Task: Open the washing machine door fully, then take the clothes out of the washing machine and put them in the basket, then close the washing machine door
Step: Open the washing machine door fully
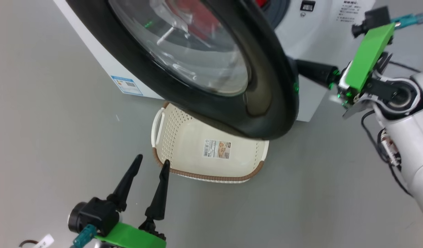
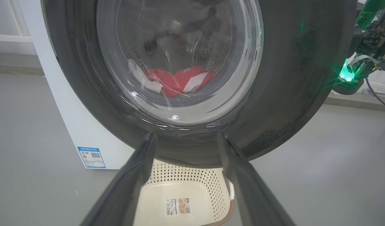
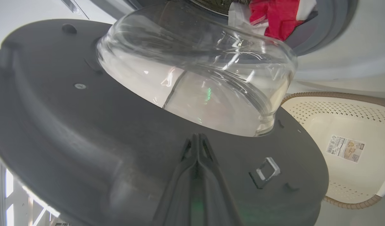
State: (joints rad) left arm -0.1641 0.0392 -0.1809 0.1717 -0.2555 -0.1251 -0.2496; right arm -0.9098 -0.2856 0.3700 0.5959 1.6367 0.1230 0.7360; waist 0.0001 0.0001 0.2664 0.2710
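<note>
And here we are at the washing machine [image 1: 314, 41], its white front running from twelve to two o'clock of the head view. The door [image 1: 270, 89] stands swung part-way out. Its glossy black rim sweeps from eleven o'clock down to the centre, and we look at its outer face. Our right gripper [image 1: 313, 71] reaches in from three o'clock, its two dark fingers pressed tight together with nothing pinched between them and the tips tucked behind the door's edge. From the right wrist we see those tips at the door's dull inner face, just below the bulging glass bowl [image 3: 211, 78], with the square latch [image 3: 264, 171] off at four o'clock. Whether they actually touch the door, we cannot tell.

Down at seven o'clock of the head view our left gripper [image 1: 153, 159] hangs with its fingers spread wide and empty. The tips point to twelve and show right at the brown rim of the basket [image 1: 211, 175]. The basket sits on the grey floor [image 1: 59, 120] in front of the machine, at six o'clock from the door, with its far end under the door's lower rim. The paper sticker [image 1: 216, 148] on its bottom shows plainly. The clothes [image 2: 176, 81] lie in the drum: through the glass in the left wrist view we catch red cloth with white stripes at the window's six o'clock. A small blue label [image 1: 127, 85] marks the machine's lower corner, at ten o'clock from the basket.
</note>
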